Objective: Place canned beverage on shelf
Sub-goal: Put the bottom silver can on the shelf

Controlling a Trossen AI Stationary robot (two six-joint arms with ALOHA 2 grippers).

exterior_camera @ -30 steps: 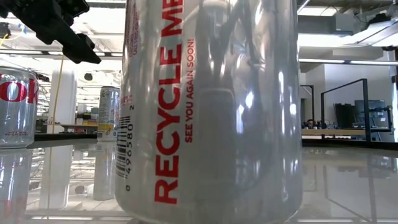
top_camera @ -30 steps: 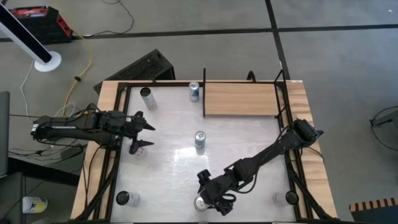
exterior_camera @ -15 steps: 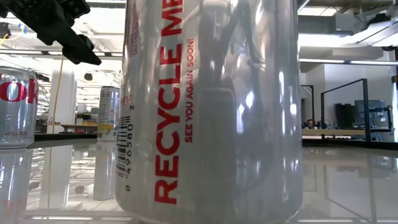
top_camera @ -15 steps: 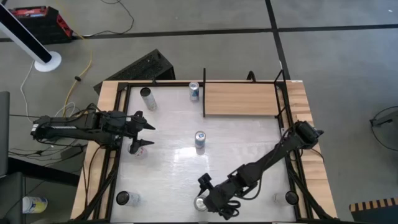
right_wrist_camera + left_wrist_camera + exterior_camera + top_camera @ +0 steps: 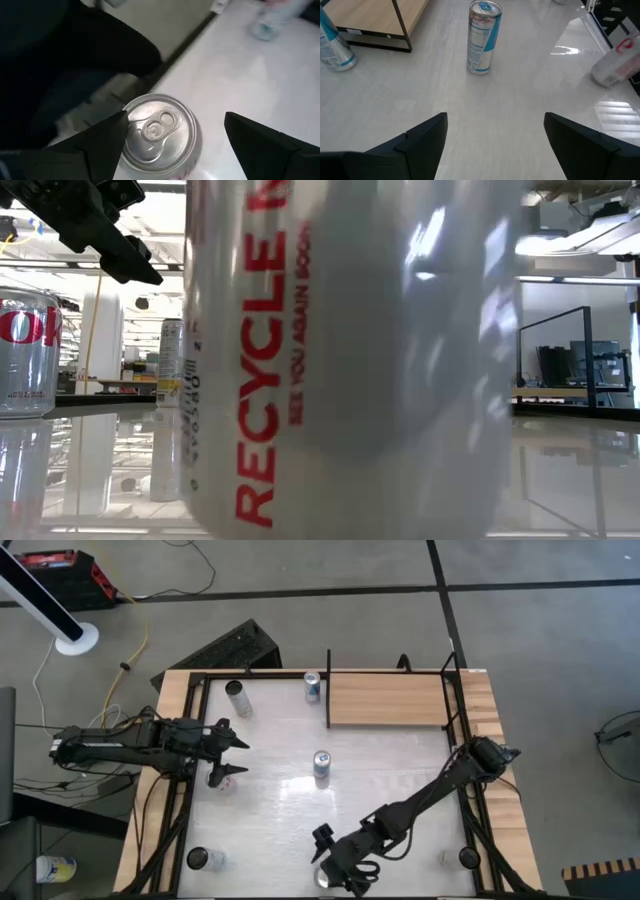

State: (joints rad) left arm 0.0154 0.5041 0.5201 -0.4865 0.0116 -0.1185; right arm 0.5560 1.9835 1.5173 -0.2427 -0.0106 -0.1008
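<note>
A silver can with red lettering (image 5: 322, 880) stands at the table's near edge. It fills the low view (image 5: 340, 360), and its top shows in the right wrist view (image 5: 157, 132). My right gripper (image 5: 326, 860) is open above it, one finger on either side of the can's top (image 5: 175, 118). The light-brown wooden shelf (image 5: 387, 700) with black posts stands at the far right. My left gripper (image 5: 238, 757) is open and empty over the table's left side, above a small can (image 5: 220, 781). My right gripper touches the can's upper side, just under the rim (image 5: 128, 120), with the inner side of one open finger (image 5: 107, 137). The other finger stands clear of it. The fingers slant down from above. The can's base is on the table and it leans slightly.
A slim can (image 5: 321, 766) stands mid-table and also shows in the left wrist view (image 5: 482, 37). More cans stand at the far side (image 5: 312, 686) (image 5: 237, 697) and in the near corners (image 5: 205, 859) (image 5: 460, 857). Black rails (image 5: 190, 740) edge the tabletop.
My right gripper has moved toward the table's near-left, staying open over the silver can. The can has slid a little toward the near edge and tipped slightly, looming larger and blurred in the low view.
</note>
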